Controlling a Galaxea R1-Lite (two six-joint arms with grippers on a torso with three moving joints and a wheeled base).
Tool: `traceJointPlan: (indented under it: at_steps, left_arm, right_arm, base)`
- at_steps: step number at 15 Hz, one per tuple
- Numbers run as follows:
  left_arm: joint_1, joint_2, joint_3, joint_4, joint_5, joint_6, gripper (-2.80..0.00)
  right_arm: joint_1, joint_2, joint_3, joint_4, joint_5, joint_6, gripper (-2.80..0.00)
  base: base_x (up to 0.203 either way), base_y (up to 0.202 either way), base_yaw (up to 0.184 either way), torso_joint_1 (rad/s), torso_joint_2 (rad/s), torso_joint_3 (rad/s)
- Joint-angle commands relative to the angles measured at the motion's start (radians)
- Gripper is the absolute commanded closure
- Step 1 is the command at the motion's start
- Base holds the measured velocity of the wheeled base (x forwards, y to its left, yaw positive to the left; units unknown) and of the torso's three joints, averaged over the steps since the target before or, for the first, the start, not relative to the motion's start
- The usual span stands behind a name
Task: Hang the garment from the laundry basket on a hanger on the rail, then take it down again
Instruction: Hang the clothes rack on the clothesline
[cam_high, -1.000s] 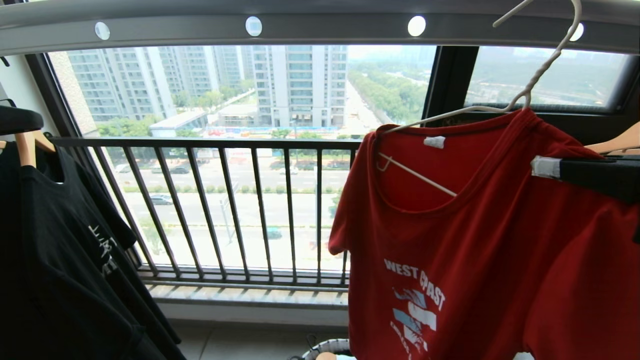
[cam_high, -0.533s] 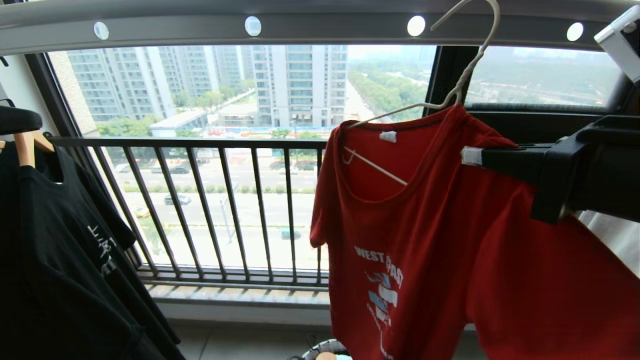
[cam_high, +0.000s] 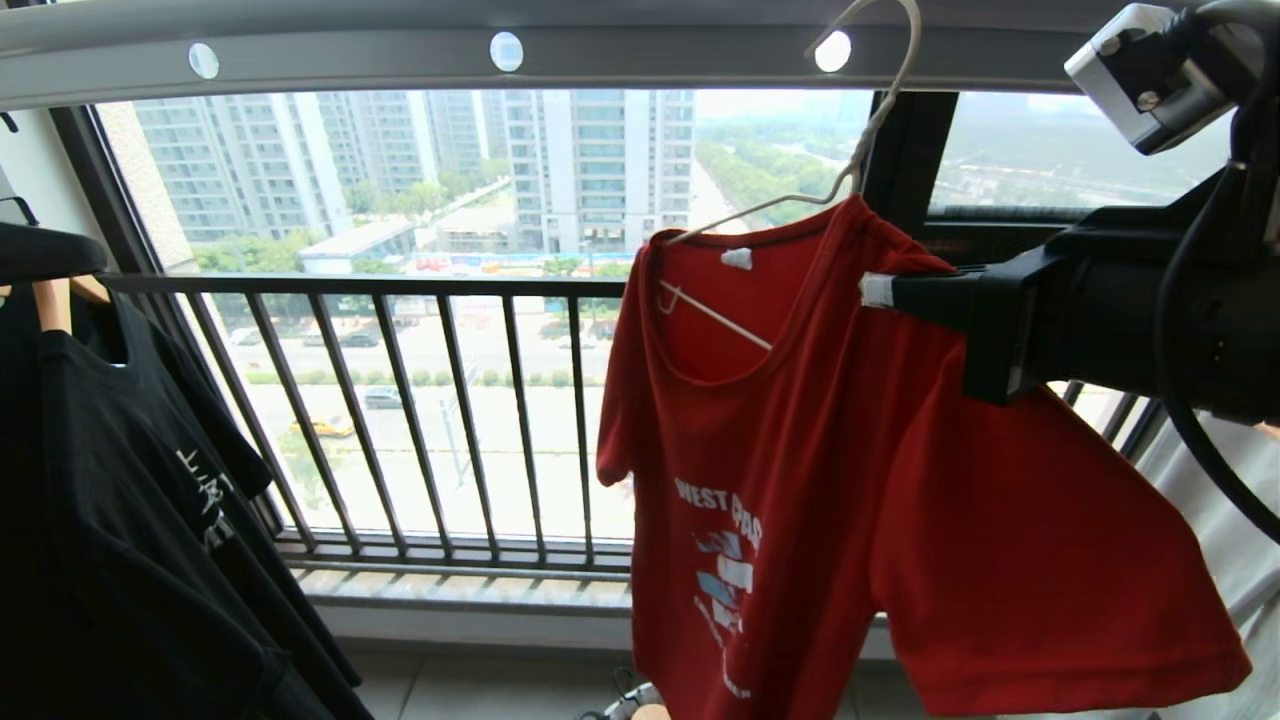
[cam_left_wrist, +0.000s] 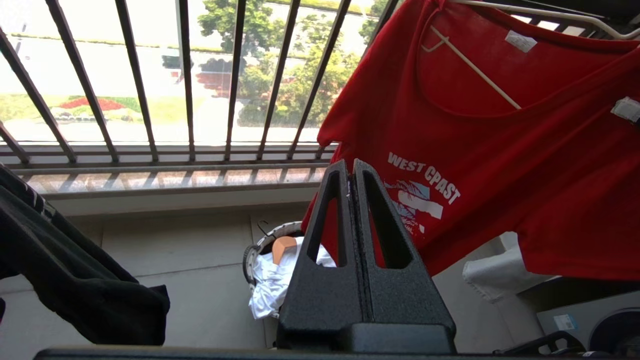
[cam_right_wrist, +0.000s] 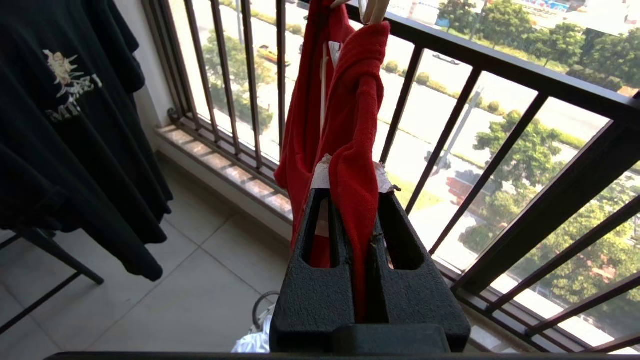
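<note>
1. The red short-sleeved round-neck T-shirt (cam_high: 800, 430) with white and pale blue chest print hangs on the thin white coated wire hanger (cam_high: 860, 150), right of centre in the head view.
2. The hanger's hook curves up at the 12 o'clock edge, in front of the broad grey metal overhead rail (cam_high: 350, 50) with round holes; whether the hook rests on the rail I cannot tell.
3. The right gripper (cam_high: 880, 290) comes in from 3 o'clock and is clenched on the T-shirt's shoulder, red fabric pinched between its black fingers (cam_right_wrist: 320, 280).
4. The left gripper (cam_left_wrist: 351, 167) is at 9 o'clock by the black T-shirt, clenched with nothing in it, fingers pressed together.
5. The small round laundry basket (cam_left_wrist: 260, 240) with a white rim sits on the tiled floor (cam_left_wrist: 175, 260) under the T-shirt, toward 6 o'clock, with white cloth (cam_left_wrist: 270, 290) inside.
6. A black T-shirt (cam_high: 130, 500) on a light wooden hanger (cam_high: 50, 300) hangs at 9 o'clock.
7. The black balcony railing (cam_high: 450, 420) with vertical bars stands behind.
</note>
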Motion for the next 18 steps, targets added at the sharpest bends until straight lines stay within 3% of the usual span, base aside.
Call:
traceJointPlan:
  at_steps: [1, 18]
  left_arm:
    - [0.0, 0.003, 0.0, 0.003, 0.0, -0.002, 0.0]
    - [-0.001, -0.006, 0.0, 0.003, 0.0, -0.002, 0.0]
  right_arm:
    - [-0.002, 0.018, -0.019, -0.001, -0.006, 0.002, 0.0]
    - [-0.086, 0.083, -0.052, -0.002, -0.004, 0.01, 0.0]
  base:
    - [0.0, 0.0, 0.0, 0.0, 0.0, 0.0]
    - [0.0, 0.0, 0.0, 0.0, 0.0, 0.0]
